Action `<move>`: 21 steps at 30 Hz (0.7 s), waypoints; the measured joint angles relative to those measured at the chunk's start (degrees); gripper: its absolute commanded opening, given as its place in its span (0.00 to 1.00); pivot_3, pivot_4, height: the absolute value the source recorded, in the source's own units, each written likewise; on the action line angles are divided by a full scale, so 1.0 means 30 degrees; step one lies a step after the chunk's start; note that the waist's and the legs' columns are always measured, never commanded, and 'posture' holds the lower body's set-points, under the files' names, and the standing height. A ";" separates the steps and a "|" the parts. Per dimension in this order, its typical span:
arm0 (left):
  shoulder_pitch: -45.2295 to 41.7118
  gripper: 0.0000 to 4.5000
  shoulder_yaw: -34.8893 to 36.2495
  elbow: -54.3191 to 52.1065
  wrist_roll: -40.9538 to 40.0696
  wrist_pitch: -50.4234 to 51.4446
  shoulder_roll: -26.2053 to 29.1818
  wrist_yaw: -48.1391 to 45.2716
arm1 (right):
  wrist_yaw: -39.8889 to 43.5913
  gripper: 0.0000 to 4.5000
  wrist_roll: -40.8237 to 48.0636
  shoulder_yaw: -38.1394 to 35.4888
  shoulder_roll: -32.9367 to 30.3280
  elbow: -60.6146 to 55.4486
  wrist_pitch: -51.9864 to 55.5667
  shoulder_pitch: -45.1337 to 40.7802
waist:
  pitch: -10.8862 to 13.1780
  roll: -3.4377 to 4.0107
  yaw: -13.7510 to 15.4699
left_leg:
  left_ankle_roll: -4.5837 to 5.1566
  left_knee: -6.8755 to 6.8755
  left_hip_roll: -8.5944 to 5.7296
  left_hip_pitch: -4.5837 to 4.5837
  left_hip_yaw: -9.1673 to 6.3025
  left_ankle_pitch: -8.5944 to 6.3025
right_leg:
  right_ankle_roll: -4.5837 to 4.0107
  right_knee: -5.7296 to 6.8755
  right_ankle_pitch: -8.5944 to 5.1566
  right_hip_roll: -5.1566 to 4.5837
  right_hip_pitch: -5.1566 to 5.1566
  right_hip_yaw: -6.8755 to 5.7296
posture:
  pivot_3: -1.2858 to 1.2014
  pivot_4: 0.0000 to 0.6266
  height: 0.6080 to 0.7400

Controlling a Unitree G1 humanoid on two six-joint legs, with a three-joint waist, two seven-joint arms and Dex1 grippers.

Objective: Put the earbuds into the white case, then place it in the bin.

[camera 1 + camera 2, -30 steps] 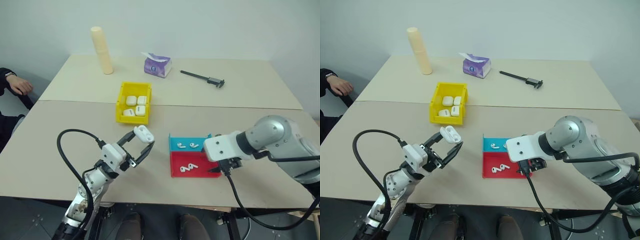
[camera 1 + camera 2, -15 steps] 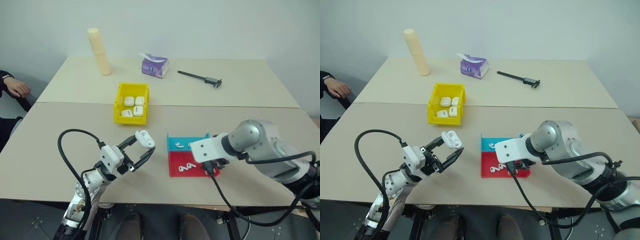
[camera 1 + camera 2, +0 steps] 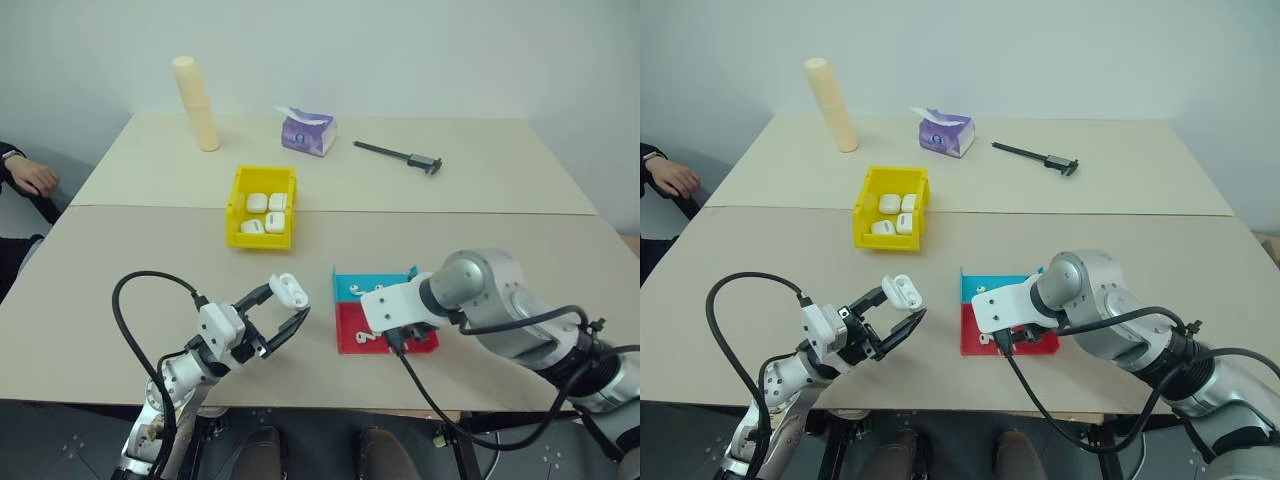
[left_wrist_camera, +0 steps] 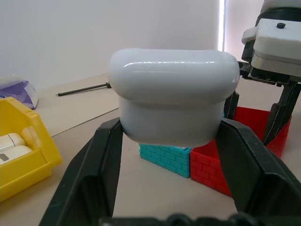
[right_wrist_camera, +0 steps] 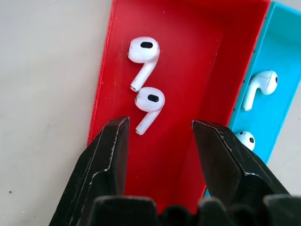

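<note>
The white case [image 4: 174, 96] is held clamped between the two black fingers of the left gripper [image 3: 281, 313], lid open, lifted clear of the table [image 3: 140, 290]. Just to that gripper's right the flat tray [image 3: 345, 343] is found, red half nearer, blue half behind. The right gripper [image 5: 160, 141] is pointed steeply down over the red half, its fingers [image 5: 110, 150] standing apart with nothing between them. Two earbuds [image 5: 143, 59] are seen lying just ahead of those fingertips in the red compartment, close together, stems slanting the same way. Two more earbuds [image 5: 260, 84] are seen beyond the right finger in the blue compartment. Farther from the left gripper, across the table seam, the yellow bin [image 3: 240, 235] is placed, well apart from both grippers, with four white cases [image 3: 266, 211] inside. At the far side a purple tissue pack [image 3: 307, 131], a black caliper [image 3: 402, 156] and a tall cream cylinder [image 3: 195, 103] are noted. A person's hand [image 3: 30, 175] is rested at the far left edge.
</note>
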 measured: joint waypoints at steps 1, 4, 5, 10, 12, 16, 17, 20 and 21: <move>0.0012 0.60 0.0001 -0.0003 0.0030 0.0172 -0.0068 0.0073 | 0.0004 0.57 -0.0034 0.0050 0.0159 0.0027 0.0031 0.0002 | 0.0000 0.0000 -0.0005 | 0.0000 0.0000 0.0001 0.0000 -0.0001 0.0000 | 0.0000 0.0001 0.0000 0.0001 -0.0001 -0.0001 | 0.52 0.24 1.00; 0.0033 0.60 0.0002 -0.0112 0.0197 0.0289 -0.0156 0.0123 | -0.0006 0.57 -0.0277 0.0299 0.0486 0.0319 0.0236 0.0003 | 0.0000 0.0000 -0.0038 | 0.0000 0.0000 0.0001 0.0001 0.0002 0.0000 | 0.0000 0.0001 0.0000 0.0001 0.0002 0.0000 | 0.52 0.24 1.00; 0.0063 0.60 0.0006 -0.0179 0.0241 0.0318 -0.0157 0.0130 | 0.0002 0.57 -0.0375 0.0385 0.0608 0.0382 0.0366 0.0026 | 0.0000 0.0000 -0.0055 | 0.0000 0.0000 0.0001 -0.0001 0.0001 0.0000 | 0.0000 0.0001 0.0000 0.0000 0.0000 0.0000 | 0.52 0.24 1.00; 0.0270 0.60 0.0058 -0.0299 0.0400 0.0456 -0.0158 0.0143 | 0.0021 0.57 -0.0562 0.0410 0.0812 0.0405 0.0473 0.0042 | 0.0000 0.0000 -0.0121 | 0.0000 -0.0001 0.0001 -0.0001 -0.0004 0.0000 | -0.0001 0.0000 0.0000 0.0000 0.0001 -0.0001 | 0.52 0.24 1.00; 0.0377 0.60 0.0058 -0.0300 0.0418 0.0538 -0.0159 0.0162 | 0.0023 0.57 -0.0653 0.0416 0.0912 0.0460 0.0508 0.0042 | 0.0000 0.0000 -0.0162 | 0.0000 -0.0001 0.0002 0.0000 -0.0006 0.0000 | -0.0001 0.0002 0.0000 0.0000 0.0000 -0.0001 | 0.52 0.24 1.00; 0.0380 0.60 0.0061 -0.0504 0.0576 0.0620 -0.0173 0.0233 | 0.0033 0.57 -0.0735 0.0422 0.1175 0.0498 0.0754 0.0049 | 0.0000 0.0000 -0.0174 | 0.0000 -0.0001 0.0001 -0.0001 -0.0008 0.0000 | -0.0001 0.0002 0.0000 0.0000 0.0001 -0.0002 | 0.52 0.24 1.00; 0.0380 0.60 0.0062 -0.0568 0.0637 0.0679 -0.0181 0.0259 | 0.0032 0.57 -0.0746 0.0425 0.1219 0.0499 0.0805 0.0049 | 0.0000 0.0000 -0.0174 | 0.0000 -0.0001 0.0001 -0.0001 -0.0008 0.0000 | -0.0001 0.0002 0.0000 0.0000 0.0001 -0.0002 | 0.52 0.24 1.00; 0.0379 0.60 0.0066 -0.0664 0.0656 0.1095 -0.0304 0.0410 | 0.0032 0.57 -0.0756 0.0462 0.1308 0.0498 0.0861 0.0050 | 0.0000 0.0000 -0.0174 | 0.0000 -0.0001 0.0002 -0.0001 -0.0008 0.0000 | -0.0001 0.0003 0.0000 0.0001 -0.0001 -0.0002 | 0.52 0.24 1.00; 0.0379 0.60 0.0068 -0.0664 0.0660 0.1115 -0.0332 0.0428 | 0.0044 0.57 -0.0754 0.0464 0.1308 0.0498 0.0865 0.0050 | 0.0000 0.0000 -0.0175 | 0.0000 -0.0001 0.0002 0.0001 -0.0007 0.0000 | -0.0002 0.0002 -0.0001 0.0000 0.0001 -0.0004 | 0.52 0.24 1.00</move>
